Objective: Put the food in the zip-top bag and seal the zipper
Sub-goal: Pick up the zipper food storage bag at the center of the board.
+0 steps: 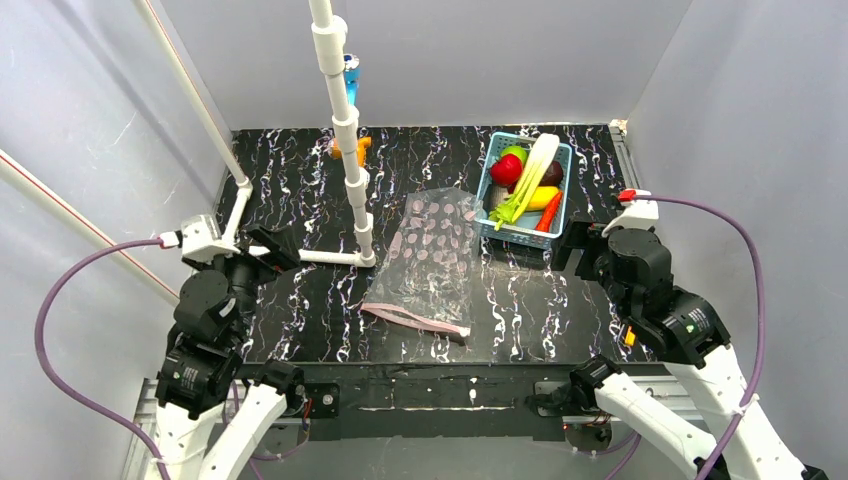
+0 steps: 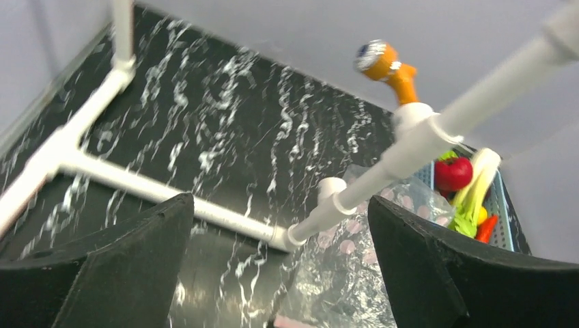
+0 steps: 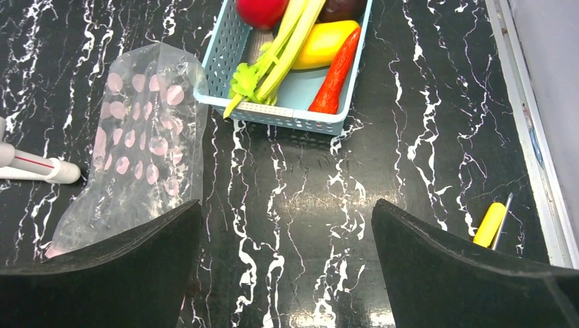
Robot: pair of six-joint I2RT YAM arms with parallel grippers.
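While between pipe (image 1: 357,205) and basket (image 1: 521,236), bag (image 1: 435,258).

Right wrist view chops the basket (image 3: 300,121) off at the top edge, so the tomato (image 3: 259,9) and maroon fruit (image 3: 341,7) only half show. In the left wrist view the bag (image 2: 341,273) is blurry and runs off the bottom. The white pipe (image 2: 410,143) covers part of the basket there. The blue thing (image 1: 352,72) behind the white pipe at the table's far edge is mostly hidden, so no telling what it is.

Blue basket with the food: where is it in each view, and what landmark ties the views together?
Top external: the blue basket sits right of centre, towards the far edge.
Left wrist: it is at the far right, just below the white pipe.
Right wrist: it is at top centre, cut off by the frame.
Shared landmark: the dotted zip-top bag lies just left of it in all three.
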